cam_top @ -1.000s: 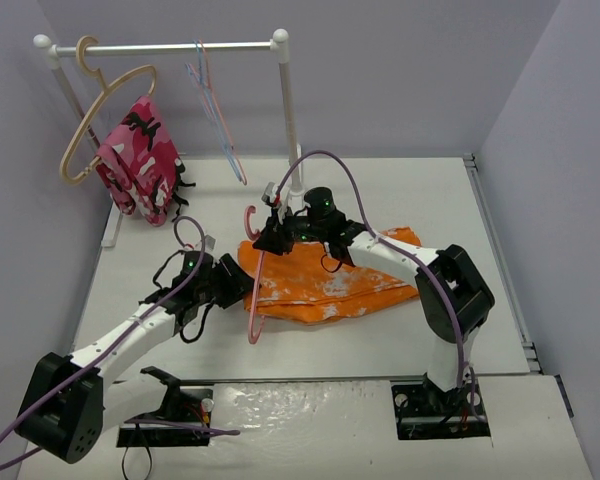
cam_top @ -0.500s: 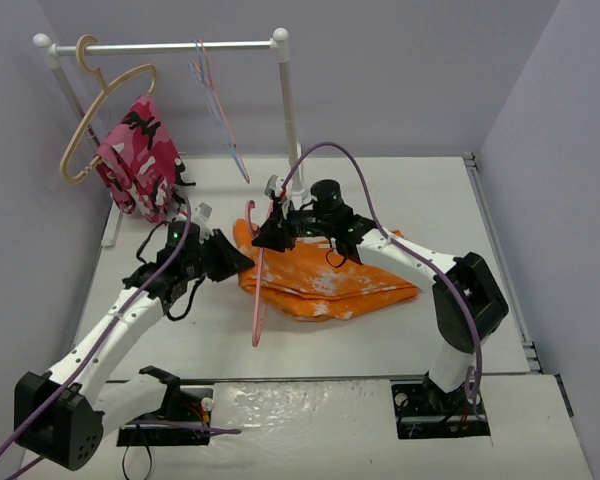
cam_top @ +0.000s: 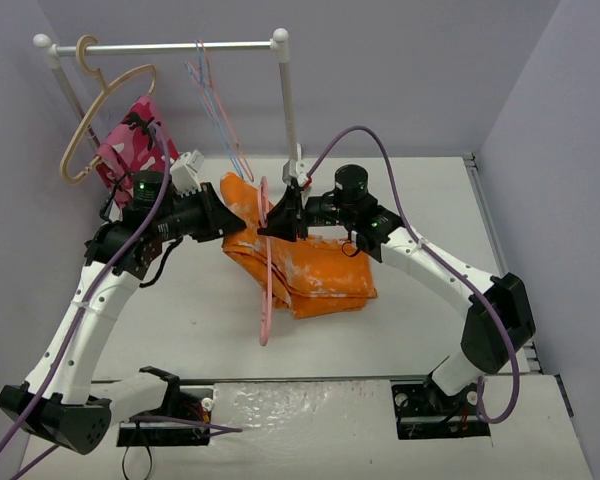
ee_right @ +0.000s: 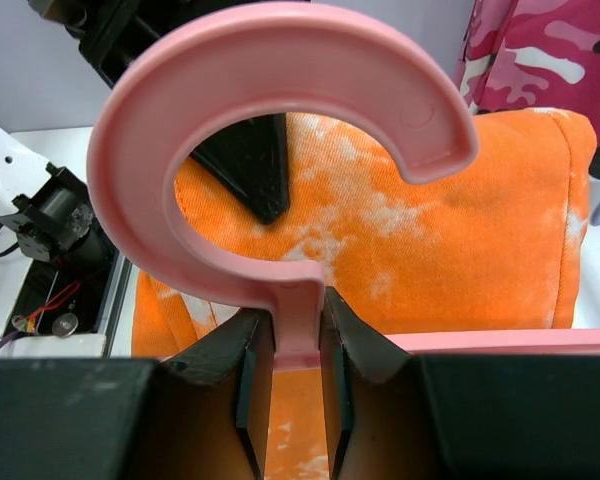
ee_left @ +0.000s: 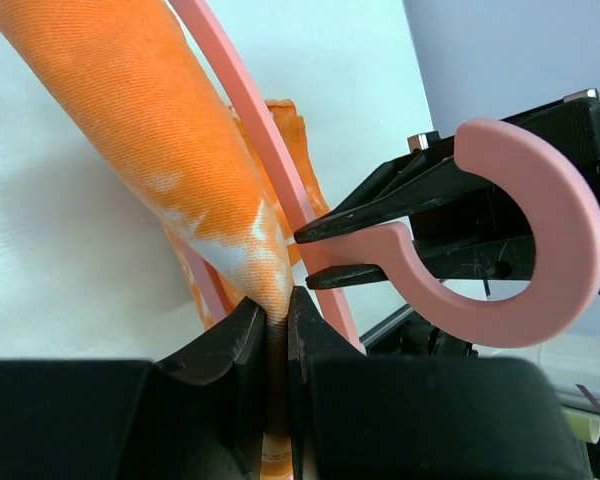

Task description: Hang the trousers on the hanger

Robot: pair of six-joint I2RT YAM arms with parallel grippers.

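Note:
The orange trousers (cam_top: 320, 275) with white blotches lie partly bunched on the table, one end lifted toward the rack. My left gripper (cam_top: 223, 222) is shut on that lifted end; in the left wrist view the cloth (ee_left: 150, 110) is pinched between the jaws (ee_left: 277, 310). The salmon-pink hanger (cam_top: 268, 290) hangs upright just right of the left gripper. My right gripper (cam_top: 272, 222) is shut on its neck. In the right wrist view the jaws (ee_right: 298, 335) clamp the stem below the rounded hook (ee_right: 280, 60), with the trousers (ee_right: 460, 230) behind it.
A white clothes rack (cam_top: 170, 46) stands at the back left, its right post (cam_top: 288, 100) close behind both grippers. On it hang a beige hanger (cam_top: 110, 110), a pink-and-red patterned garment (cam_top: 135, 150) and thin wire hangers (cam_top: 215, 100). Walls close in left, back and right.
My left gripper closed on the trousers' end and lifted it up and back toward the rack. The right arm carried the hanger up and back too, and the trousers bunched toward it.

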